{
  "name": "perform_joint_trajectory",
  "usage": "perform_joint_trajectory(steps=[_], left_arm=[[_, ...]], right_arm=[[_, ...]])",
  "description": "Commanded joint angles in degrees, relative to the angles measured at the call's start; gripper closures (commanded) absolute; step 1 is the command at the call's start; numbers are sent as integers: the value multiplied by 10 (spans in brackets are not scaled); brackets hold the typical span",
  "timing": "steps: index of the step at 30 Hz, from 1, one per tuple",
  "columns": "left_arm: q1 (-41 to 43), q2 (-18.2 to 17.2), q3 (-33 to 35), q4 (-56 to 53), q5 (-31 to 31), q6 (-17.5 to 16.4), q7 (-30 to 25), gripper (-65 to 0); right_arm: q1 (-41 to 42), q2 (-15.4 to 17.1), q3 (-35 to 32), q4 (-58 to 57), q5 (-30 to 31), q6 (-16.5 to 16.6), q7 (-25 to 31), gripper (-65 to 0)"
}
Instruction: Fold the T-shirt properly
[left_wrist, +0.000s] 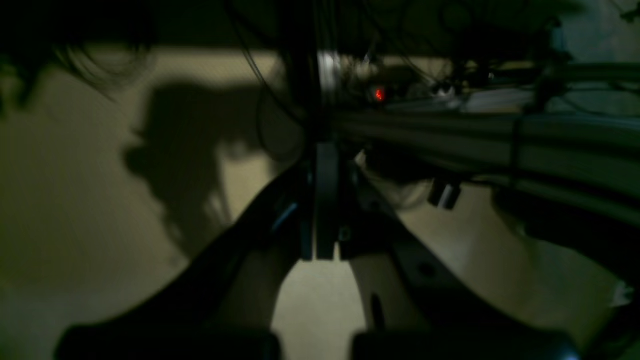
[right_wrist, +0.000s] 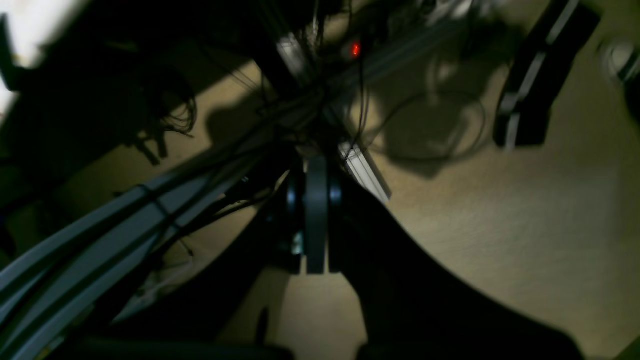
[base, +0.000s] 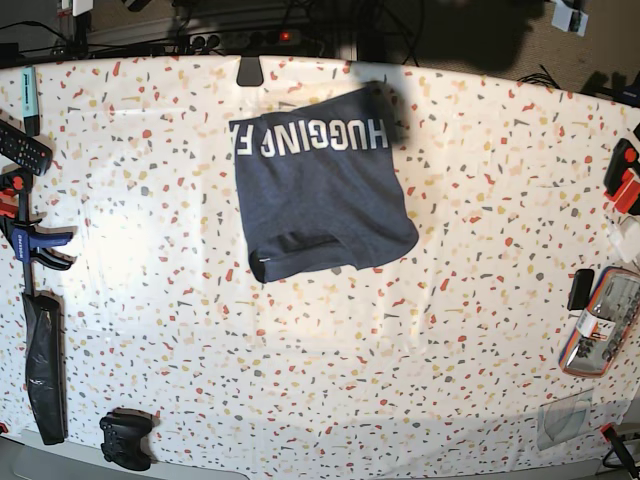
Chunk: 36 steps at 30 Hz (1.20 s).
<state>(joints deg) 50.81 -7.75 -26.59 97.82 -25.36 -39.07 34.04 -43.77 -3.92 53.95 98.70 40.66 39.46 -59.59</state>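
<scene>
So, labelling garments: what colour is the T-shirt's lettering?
White, on the navy T-shirt; clearest in the base view.

The T-shirt (base: 322, 190) lies folded into a compact, roughly square bundle, toward twelve o'clock from the tabletop's centre. It is heathered navy blue. White block capitals run along its far edge, reading upside down. A folded hem band shows near its six o'clock edge, slightly rumpled.

T-shirt (base: 322, 188) on table (base: 450, 330), toward far edge; clamp (base: 25, 240) left; game controller (base: 127, 438) probably near-left.
</scene>
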Motion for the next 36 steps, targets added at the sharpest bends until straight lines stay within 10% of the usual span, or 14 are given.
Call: perform_joint_trajectory(steps=[1, 16, 24, 28, 36], left_arm=[[5, -2, -3, -23, -6, -4, -18, 0], [-152, 1, -3, -492, 110, -9, -133, 0], [-226, 7, -3, -629, 176, -9, -204, 0], [-264, 18, -3, -674, 208, 52, -222, 0], [-328, 49, -3, -736, 242, 78, -231, 0]], right_arm=[[-8, 12, 3, -19, 2, 5, 12, 0], [79, 208, -210, -455, -132, 5, 163, 0], [201, 200, -368, -611, -172, 5, 220, 0], [240, 183, -450, -645, -211, 5, 267, 0], [276, 157, -549, -650, -227, -90, 290, 0]])
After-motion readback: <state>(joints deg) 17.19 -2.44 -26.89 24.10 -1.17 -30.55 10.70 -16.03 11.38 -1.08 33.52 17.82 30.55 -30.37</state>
